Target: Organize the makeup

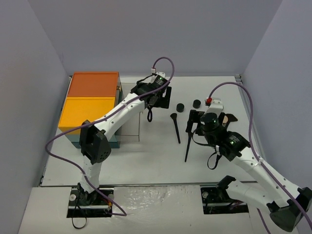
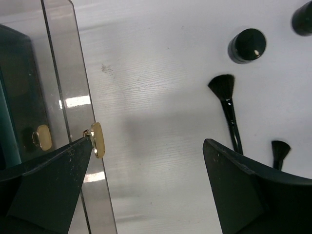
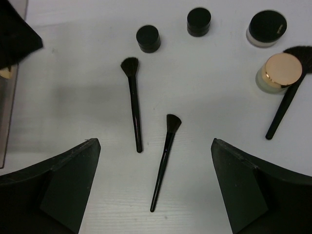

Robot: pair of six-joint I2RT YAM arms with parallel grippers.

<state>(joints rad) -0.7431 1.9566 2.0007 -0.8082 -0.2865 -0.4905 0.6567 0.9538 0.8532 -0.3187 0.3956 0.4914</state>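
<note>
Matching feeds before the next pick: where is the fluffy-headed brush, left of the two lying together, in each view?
Top external: fluffy-headed brush near centre, left of the slimmer brush.
Left wrist: fluffy-headed brush right of centre, bristles up.
Right wrist: fluffy-headed brush left of centre, bristles up.
Shared landmark: round black jar just beyond its bristles.

White bench (image 3: 63, 68): matt, fine linear grain, faint sheen.
Two brushes (image 3: 134, 117): glossy black handles, soft fibre heads.
Round jars (image 3: 148, 38): glossy black caps.
Gold-capped jar (image 3: 280, 70): polished metallic lid, frosted body.
Smoke-tinted panel (image 2: 63, 73): transparent, glossy; knob (image 2: 97, 140) shiny gold.
Both jaws: matt black plastic, grainy.
</note>
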